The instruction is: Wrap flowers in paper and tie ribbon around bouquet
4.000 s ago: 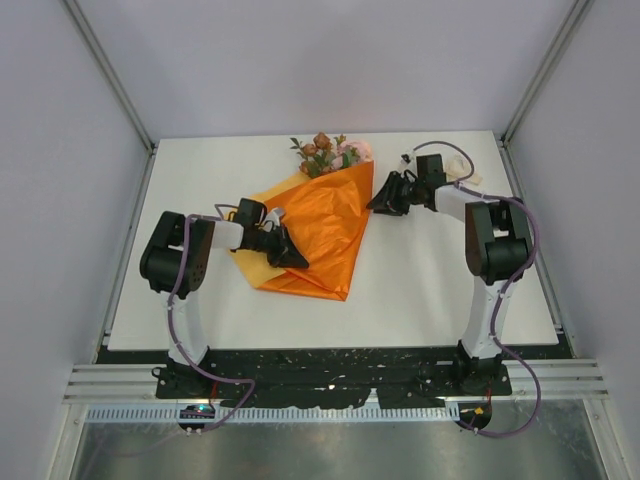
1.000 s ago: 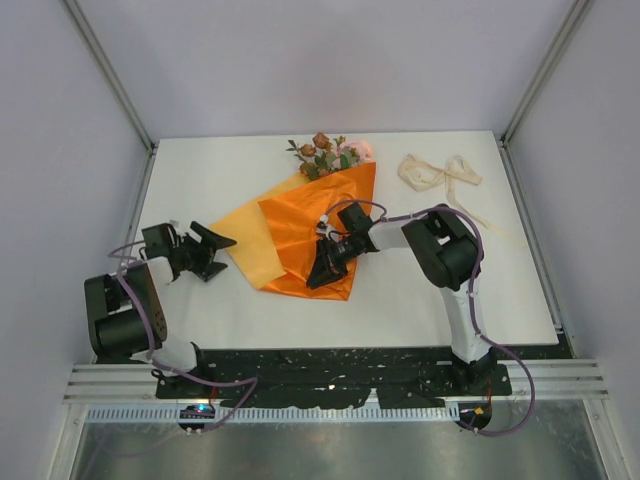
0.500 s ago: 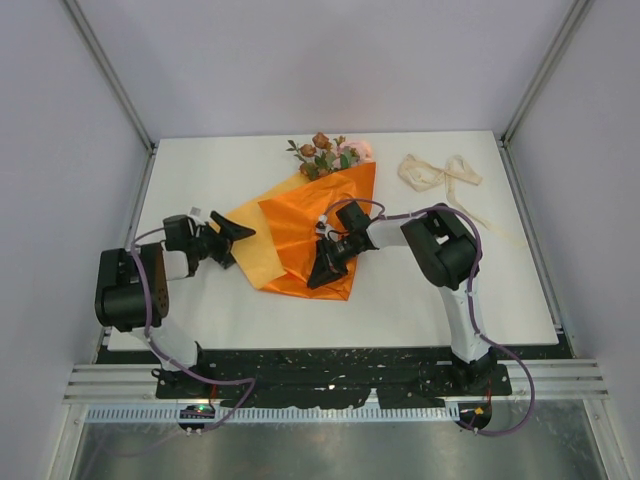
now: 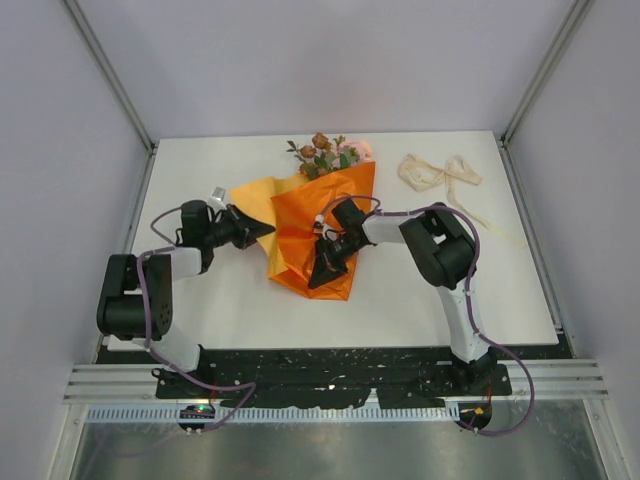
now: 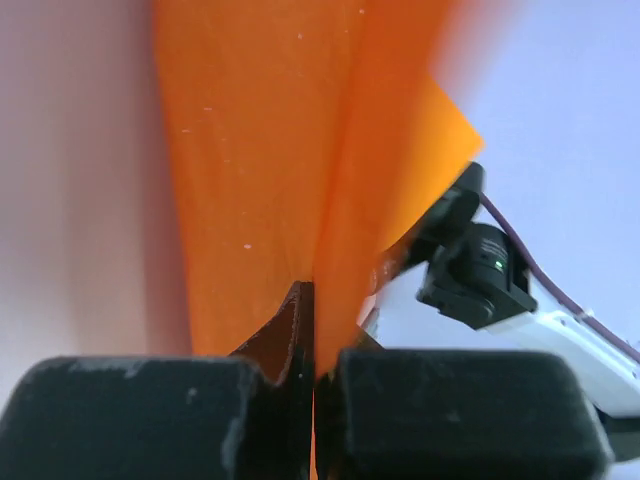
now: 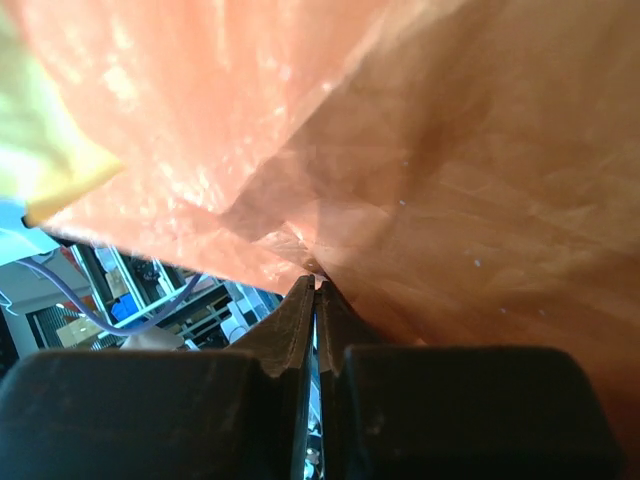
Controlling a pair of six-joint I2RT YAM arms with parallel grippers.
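The orange paper (image 4: pixel 345 205) lies mid-table, wrapped loosely as a cone round the flowers (image 4: pixel 325 152), whose blooms and leaves stick out at its far end. My left gripper (image 4: pixel 265 229) is shut on the paper's left flap, which stands lifted with its paler reverse (image 4: pixel 258 195) showing. In the left wrist view the paper (image 5: pixel 250 150) runs straight into the shut left gripper (image 5: pixel 314 335). My right gripper (image 4: pixel 318 275) rests low on the cone. In the right wrist view the right gripper (image 6: pixel 315 287) pinches a paper (image 6: pixel 450 150) fold at its tips. The cream ribbon (image 4: pixel 438 172) lies loose at the far right.
A ribbon tail (image 4: pixel 490 222) trails toward the table's right edge. The right arm (image 5: pixel 490 275) shows just beyond the paper in the left wrist view. White table (image 4: pixel 200 290) with grey walls on three sides.
My left gripper moved right from the bare table to the paper's left flap, shut on it and lifted it toward the cone. My right gripper closed where it was.
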